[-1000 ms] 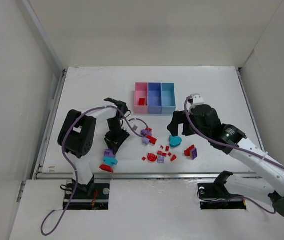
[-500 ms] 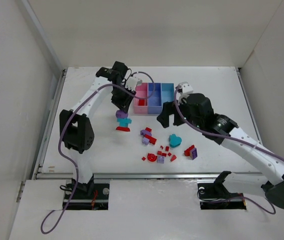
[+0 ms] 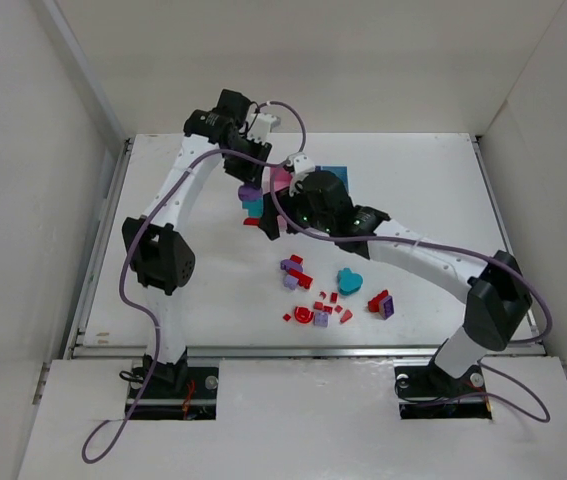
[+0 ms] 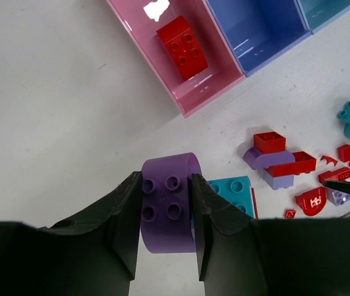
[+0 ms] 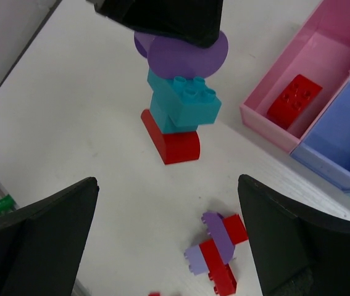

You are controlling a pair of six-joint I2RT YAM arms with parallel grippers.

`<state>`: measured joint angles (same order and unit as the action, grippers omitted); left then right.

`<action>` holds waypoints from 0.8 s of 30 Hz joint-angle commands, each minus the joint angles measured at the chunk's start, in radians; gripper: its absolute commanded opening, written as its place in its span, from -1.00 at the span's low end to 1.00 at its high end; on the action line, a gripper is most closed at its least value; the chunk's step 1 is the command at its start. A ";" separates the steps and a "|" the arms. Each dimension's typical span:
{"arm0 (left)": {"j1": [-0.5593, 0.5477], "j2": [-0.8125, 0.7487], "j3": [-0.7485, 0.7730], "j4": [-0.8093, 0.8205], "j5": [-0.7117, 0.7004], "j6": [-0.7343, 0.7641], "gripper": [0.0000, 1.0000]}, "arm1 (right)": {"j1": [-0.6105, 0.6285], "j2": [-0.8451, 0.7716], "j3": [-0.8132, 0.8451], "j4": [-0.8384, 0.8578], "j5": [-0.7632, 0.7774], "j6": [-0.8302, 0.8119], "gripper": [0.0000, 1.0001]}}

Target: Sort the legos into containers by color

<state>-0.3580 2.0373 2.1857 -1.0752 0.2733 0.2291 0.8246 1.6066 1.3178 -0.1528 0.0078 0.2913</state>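
Left tool: my left tool [image 4: 167, 211] was clamped on the purple rounded piece [image 4: 165, 185], one finger pressed to each flat side.
Held thing: that piece topped a three-piece stack [image 3: 252, 205], with a teal brick [image 5: 184, 102] under it and a red rounded piece [image 5: 178, 145] at the bottom.
Stack position: it hung just outside the long outer wall of the pink bin [image 5: 267, 132], on the side away from the purple-blue bin [image 4: 258, 24].
Long axis: upright, running straight down from the left tool. The red piece hung clear of the surface [image 5: 88, 123].
Right tool: my right tool [image 5: 167, 203] was spread fully wide and held nothing.
Key relation: from the right tool, the stack lay straight ahead, centred on the gap between its fingers and not yet inside it. The teal and red pieces were its nearest targets.
Next move, as I judged it: bring the right tool forward onto the lower pieces and pull them off.
Pink bin contents: one red brick [image 4: 182, 46].
Loose legos [image 3: 318, 300]: scattered on the surface, well to the near side of the pink bin.
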 commanded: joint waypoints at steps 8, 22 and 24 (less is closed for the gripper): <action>0.017 -0.017 0.085 -0.006 0.064 -0.053 -1.00 | 0.038 0.142 0.098 0.206 0.132 -0.003 1.00; 0.047 -0.035 0.045 -0.057 0.256 -0.011 -1.00 | 0.027 0.251 0.170 0.262 0.129 0.022 0.00; 0.056 -0.045 0.034 -0.057 0.277 -0.011 -1.00 | 0.015 0.251 0.161 0.262 0.112 0.022 -0.37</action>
<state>-0.3004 2.0411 2.2253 -1.1114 0.4465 0.2176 0.8452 1.8503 1.4506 0.0296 0.1444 0.2996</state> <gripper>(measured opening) 0.288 0.399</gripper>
